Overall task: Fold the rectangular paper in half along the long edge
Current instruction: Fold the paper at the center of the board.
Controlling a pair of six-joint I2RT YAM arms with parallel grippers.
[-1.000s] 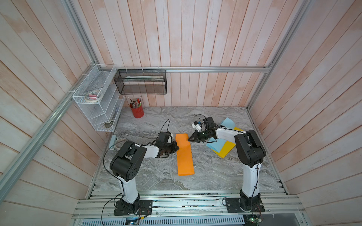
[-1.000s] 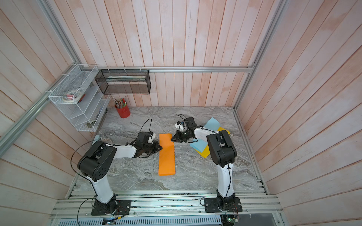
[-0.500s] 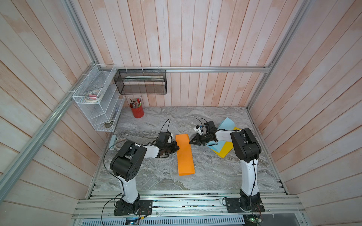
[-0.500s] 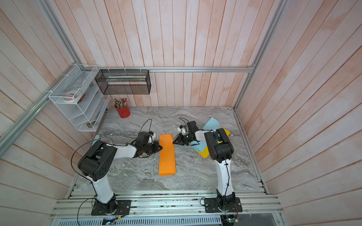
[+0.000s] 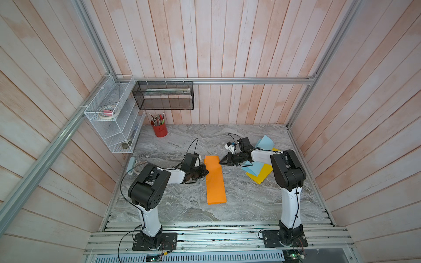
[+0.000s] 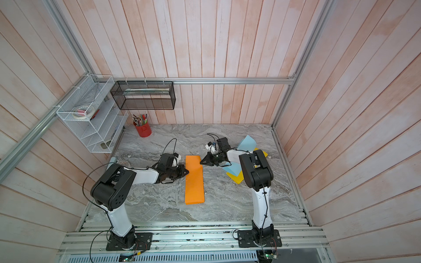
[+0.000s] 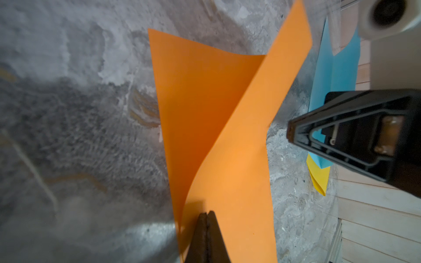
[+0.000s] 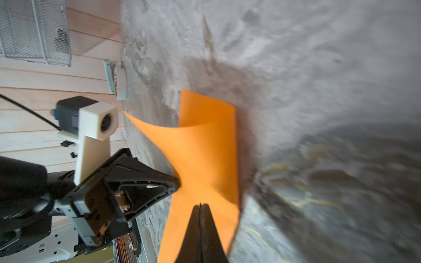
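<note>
The orange paper point(image 5: 215, 180) point(image 6: 194, 180) lies on the marble table as a long narrow strip, folded double. In the left wrist view its top layer point(image 7: 239, 159) curls up off the lower one. My left gripper point(image 5: 206, 171) point(image 7: 206, 213) is shut, its tips resting on the paper's left long edge. My right gripper point(image 5: 220, 162) point(image 8: 200, 205) is also shut, its tips just off the paper near the far right corner. Nothing shows between either pair of jaws. Each wrist view also shows the opposite gripper's black fingers point(image 7: 293, 132) point(image 8: 175, 182), but only the left gripper's touch the paper.
Blue sheets point(image 5: 255, 167) and a yellow sheet point(image 5: 262, 176) lie under the right arm. A red pencil cup point(image 5: 160, 131) stands at the back left, below a white wire shelf point(image 5: 114, 127) and a black mesh basket point(image 5: 164, 96). Wooden walls enclose the table.
The right arm has shifted slightly while its tip stays near the paper's far right edge. The left arm and the paper have not visibly moved.
</note>
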